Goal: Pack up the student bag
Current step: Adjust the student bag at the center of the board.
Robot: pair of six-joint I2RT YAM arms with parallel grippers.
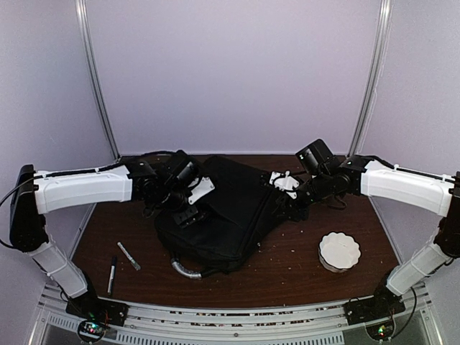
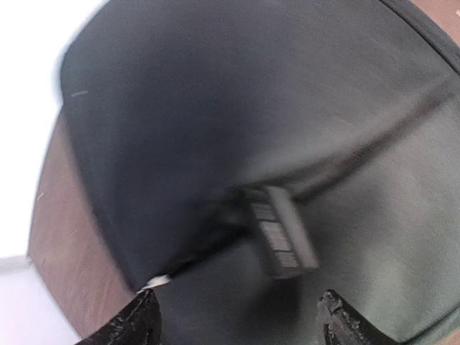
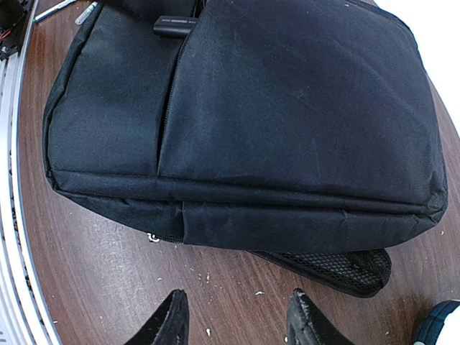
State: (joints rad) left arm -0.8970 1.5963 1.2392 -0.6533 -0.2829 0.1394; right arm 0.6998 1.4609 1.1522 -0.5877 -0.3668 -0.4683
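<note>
With jaws apart and empty, the left gripper hovers with a small black box-like item at its 12 o'clock on the student bag lying mid-table, while the right gripper, likewise released, sits just off the bag's edge, so packing seems the step in hand and the next move calls for pinching that item.

top view overhead, rear; wrist views close, probably both on student bag

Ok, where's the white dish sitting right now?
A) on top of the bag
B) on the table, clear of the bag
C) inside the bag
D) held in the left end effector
B: the white dish rests on the bare table, apart from the student bag and to its right in the top view.
</note>
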